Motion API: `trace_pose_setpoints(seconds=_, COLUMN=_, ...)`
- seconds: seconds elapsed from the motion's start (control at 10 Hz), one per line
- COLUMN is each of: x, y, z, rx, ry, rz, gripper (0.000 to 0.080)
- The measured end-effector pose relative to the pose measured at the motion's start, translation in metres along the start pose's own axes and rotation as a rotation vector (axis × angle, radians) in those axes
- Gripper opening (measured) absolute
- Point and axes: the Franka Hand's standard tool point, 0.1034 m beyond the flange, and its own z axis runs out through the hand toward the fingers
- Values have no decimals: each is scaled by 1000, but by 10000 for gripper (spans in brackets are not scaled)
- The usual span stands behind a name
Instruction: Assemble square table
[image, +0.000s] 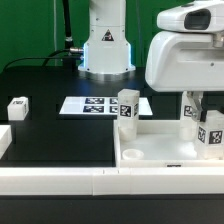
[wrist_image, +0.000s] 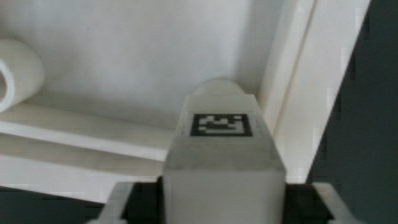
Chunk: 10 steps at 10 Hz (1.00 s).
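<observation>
Franka gripper (wrist_image: 210, 205) with its two dark fingers at the flanks of a small white plastic block leg (wrist_image: 222, 140) bearing a black-and-white tag; the jaws stand narrow, close against the leg's sides, though whether they press it firmly cannot be told. Directly beneath the gripper lies the large white plastic square tabletop slab (image: 160, 152), recessed underside up, with one round corner socket (wrist_image: 15, 75) visible near the leg in the wrist view. In the exterior view the leg at the gripper (image: 209, 130) stands over the slab's corner at that view's right; a second tagged white leg (image: 126, 108) stands upright at the slab's opposite far corner, and whether it is seated cannot be told. A third tagged leg (image: 17, 105) stands at the slab's other far corner, and a fourth lies well apart on the black table (image: 50, 135), evidently not yet fitted, so the assembly appears to be in its later stages. Beyond the slab lies the marker board (image: 100, 104); a long white border rail (image: 60, 180) runs along the near edge. Nothing visibly obstructs the gripper.
</observation>
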Motion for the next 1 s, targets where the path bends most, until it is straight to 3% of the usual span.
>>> trace_pose_setpoints(seconds=0.4, x=0, y=1, z=1, rx=7, ry=-3, rz=387, gripper=284)
trace_pose_setpoints(seconds=1.0, x=-5, y=27, z=0, rx=-41, ry=-19, rz=748, gripper=285)
